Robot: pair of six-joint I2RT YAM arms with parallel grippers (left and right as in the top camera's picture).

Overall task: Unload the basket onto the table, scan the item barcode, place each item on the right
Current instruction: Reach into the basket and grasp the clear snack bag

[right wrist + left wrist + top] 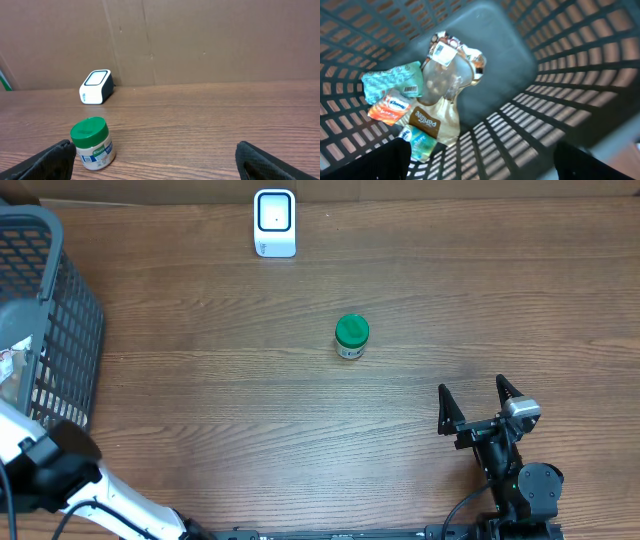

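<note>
Jar (351, 336) stood mid-table | scanner (274, 222) at far edge | left claw (485, 156) gaped wide, empty, over basket (580, 75) | right claw (472, 387) hung wide open, empty, near front edge

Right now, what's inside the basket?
A clear bag, a teal packet, an orange Kleenex pack and a small blue-green packet lie piled on the basket floor. Whatever sits beneath the pile is covered.

Green-lidded jar (351, 337) stands upright (scanner (275, 223) well apart).
</note>
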